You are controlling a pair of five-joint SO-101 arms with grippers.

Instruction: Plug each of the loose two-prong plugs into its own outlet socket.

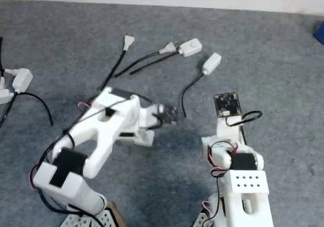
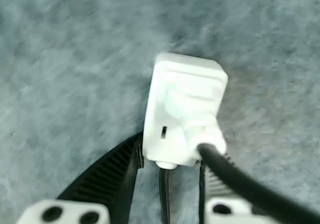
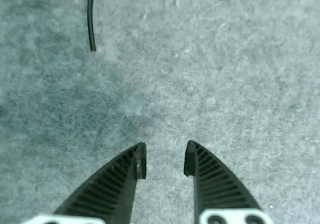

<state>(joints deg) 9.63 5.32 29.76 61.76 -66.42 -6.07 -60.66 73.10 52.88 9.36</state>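
My left gripper [image 2: 172, 156] is shut on the near end of a white socket block [image 2: 182, 99], held over grey carpet. A white two-prong plug [image 2: 200, 129] sits in the block, and its black cord runs back past the fingers. In the high view this gripper [image 1: 169, 113] is at the middle of the carpet. My right gripper [image 3: 164, 159] stands open over bare carpet with nothing between its fingers. A loose plug [image 1: 128, 41] on a black cord lies at the far middle. To its right a white socket [image 1: 191, 46] has a loose plug [image 1: 167, 48] beside it. Another white block [image 1: 211, 62] lies beside that one.
A white socket and plug [image 1: 20, 79] with black cords lie at the left edge. The free end of a black cord [image 3: 92, 49] lies ahead of my right gripper. The carpet [image 1: 283, 75] on the far right is open. A blue object [image 1: 319, 32] sits at the right edge.
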